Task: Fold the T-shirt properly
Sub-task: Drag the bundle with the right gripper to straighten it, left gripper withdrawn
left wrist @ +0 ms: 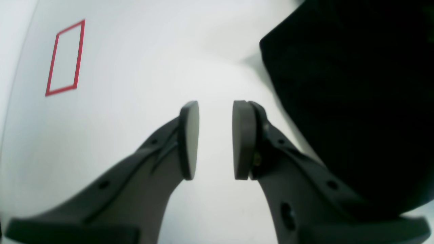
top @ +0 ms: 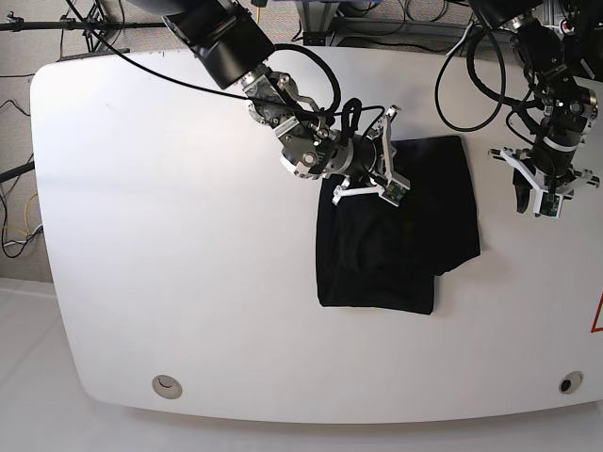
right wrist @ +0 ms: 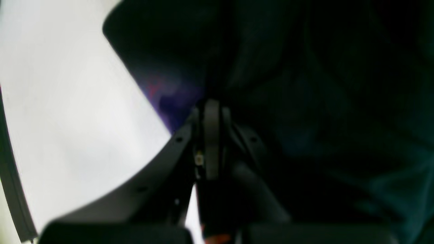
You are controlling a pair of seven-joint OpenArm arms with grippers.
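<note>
The black T-shirt lies partly folded on the white table, right of the middle. My right gripper reaches in over its upper edge. In the right wrist view this gripper has its pads pressed together on a fold of the T-shirt, where a purple mark shows at the cloth's edge. My left gripper hangs to the right of the shirt. In the left wrist view it is open and empty over bare table, with the T-shirt just beyond its right finger.
A red tape rectangle is on the table, far left in the left wrist view. Part of it also shows at the base view's right edge. Two round holes sit near the table's front edge. Cables loop at the back right.
</note>
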